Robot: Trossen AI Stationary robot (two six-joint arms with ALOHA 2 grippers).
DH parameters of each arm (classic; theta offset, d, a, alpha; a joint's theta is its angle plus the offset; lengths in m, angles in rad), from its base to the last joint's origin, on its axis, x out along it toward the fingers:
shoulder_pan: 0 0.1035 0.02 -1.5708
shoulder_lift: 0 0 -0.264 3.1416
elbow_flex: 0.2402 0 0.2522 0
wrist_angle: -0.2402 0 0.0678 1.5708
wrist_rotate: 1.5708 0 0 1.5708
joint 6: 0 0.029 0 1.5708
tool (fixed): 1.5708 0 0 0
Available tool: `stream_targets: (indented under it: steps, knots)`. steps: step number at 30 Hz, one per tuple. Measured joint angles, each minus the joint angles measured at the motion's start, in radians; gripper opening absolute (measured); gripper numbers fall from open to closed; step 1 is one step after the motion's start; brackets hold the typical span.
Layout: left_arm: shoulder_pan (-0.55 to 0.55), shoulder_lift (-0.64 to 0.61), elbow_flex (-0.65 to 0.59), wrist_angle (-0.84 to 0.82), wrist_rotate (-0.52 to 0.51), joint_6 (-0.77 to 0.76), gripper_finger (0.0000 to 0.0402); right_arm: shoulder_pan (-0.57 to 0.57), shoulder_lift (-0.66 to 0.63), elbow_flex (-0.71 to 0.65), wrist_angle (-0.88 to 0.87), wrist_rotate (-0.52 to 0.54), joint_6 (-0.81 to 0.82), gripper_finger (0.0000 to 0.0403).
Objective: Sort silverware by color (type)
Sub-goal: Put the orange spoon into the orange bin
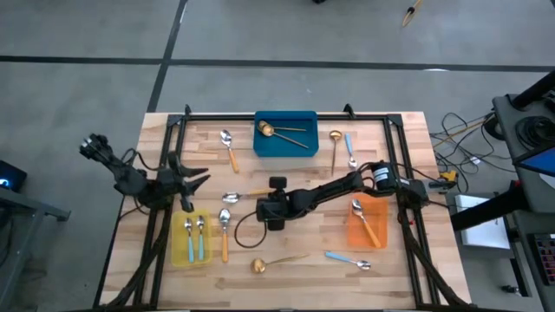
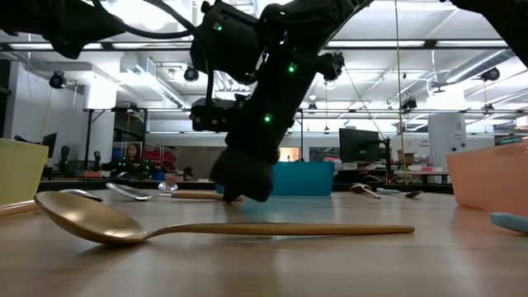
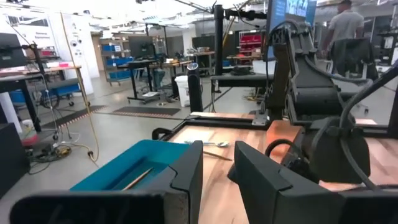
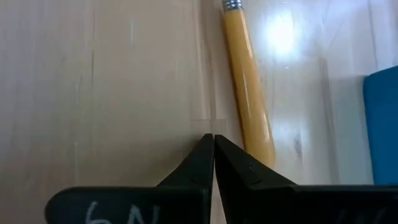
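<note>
Spoons lie scattered on the wooden table. One orange-handled spoon (image 1: pixel 243 196) lies flat near the middle. My right gripper (image 1: pixel 272 192) is shut, slanting down, with its tips (image 4: pixel 214 140) just beside the free end of that spoon's handle (image 4: pixel 249 93). My left gripper (image 1: pixel 189 178) hangs level over the table's left side, above the yellow bin (image 1: pixel 176 245). It is open (image 3: pixel 217 177) with nothing between its fingers. Other loose spoons are a gold one (image 1: pixel 273 262), a blue-handled one (image 1: pixel 351 260) and an orange-handled one (image 1: pixel 225 230). My right gripper's shut fingertips (image 4: pixel 236 163) stand next to the rounded free end of the orange handle (image 4: pixel 264 149), coming slanting down from the table's right. The handle end runs behind one finger, so I cannot tell whether they touch. The spoon lies flat on the table.
The blue bin (image 1: pixel 284 147) at the far middle holds gold spoons, the yellow bin holds two blue-handled spoons, and the orange bin (image 1: pixel 357 236) at the right holds one orange-handled spoon. More spoons (image 1: pixel 228 147) (image 1: pixel 335 143) (image 1: pixel 350 149) lie beside the blue bin. A black frame (image 1: pixel 286 116) edges the table.
</note>
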Motion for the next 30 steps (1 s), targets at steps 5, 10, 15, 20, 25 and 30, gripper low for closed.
stream_targets:
  steps: [5, 10, 15, 20, 25, 30]
  knots:
    - [0.0, 0.039, 0.0, 0.017, 0.0, -0.004, 0.0075, 0.0, -0.005, 0.0, -0.004, -0.004, 0.014, 0.0008]
    - [0.0, 0.073, 0.005, 0.03, 0.0, -0.035, 0.0075, -0.001, -0.005, 0.025, -0.009, -0.023, -0.033, 0.0008]
    - [0.0, 0.097, 0.005, 0.031, 0.0, -0.036, 0.0075, -0.026, -0.007, 0.066, 0.011, -0.199, -0.083, 0.0008]
    - [0.0, 0.107, 0.005, 0.031, -0.005, -0.036, 0.0075, -0.076, -0.007, 0.066, 0.094, -0.239, -0.113, 0.0009]
    - [0.0, 0.106, 0.005, 0.033, -0.006, -0.033, 0.0075, -0.112, -0.007, 0.066, 0.167, -0.25, -0.116, 0.0014]
    - [0.0, 0.106, 0.005, 0.034, -0.009, 0.002, 0.0075, -0.122, -0.007, 0.066, 0.165, -0.28, -0.132, 0.0048]
